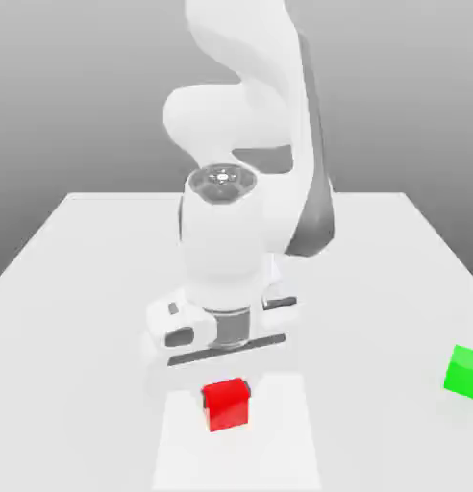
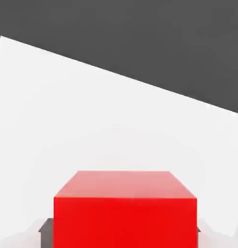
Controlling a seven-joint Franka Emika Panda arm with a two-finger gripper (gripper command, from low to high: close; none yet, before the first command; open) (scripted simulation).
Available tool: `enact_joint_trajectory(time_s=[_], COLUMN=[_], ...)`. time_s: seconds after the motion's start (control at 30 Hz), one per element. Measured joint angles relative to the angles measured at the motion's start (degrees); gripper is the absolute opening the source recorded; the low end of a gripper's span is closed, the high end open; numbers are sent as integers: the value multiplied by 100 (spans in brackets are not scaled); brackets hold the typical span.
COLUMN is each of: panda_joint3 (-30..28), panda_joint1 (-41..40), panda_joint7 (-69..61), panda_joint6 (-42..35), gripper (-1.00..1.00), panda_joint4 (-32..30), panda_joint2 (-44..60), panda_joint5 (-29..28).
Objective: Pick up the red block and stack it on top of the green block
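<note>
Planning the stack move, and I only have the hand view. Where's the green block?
Observer: Green block is at the exterior view's right edge, partly cut off by it.
Operator: Is it touching the red block?
Observer: No, it sits well apart from the red block.
Operator: Anything on top of it?
Observer: Nothing on the part of its top that's in frame.

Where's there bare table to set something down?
Between the red block and green block, and along the exterior view's left of the table. It's crowded at the red block, with the gripper closed on it.
</note>
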Motion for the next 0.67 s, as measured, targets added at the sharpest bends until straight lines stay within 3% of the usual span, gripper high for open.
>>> enact_joint_trajectory(time_s=[0.37, 0.53, 0.57, 0.67], panda_joint3=[1654, 1485, 1440, 1440], panda_joint1=[2722, 2986, 3022, 3022], panda_joint7=[1654, 2157, 2207, 2207], panda_joint6=[-784, -54, 51, 51], gripper=[-100, -100, 100, 100], panda_joint4=[747, 856, 863, 863], panda_joint2=[-23, 841, 956, 956], panda_joint5=[-311, -839, -905, -905])
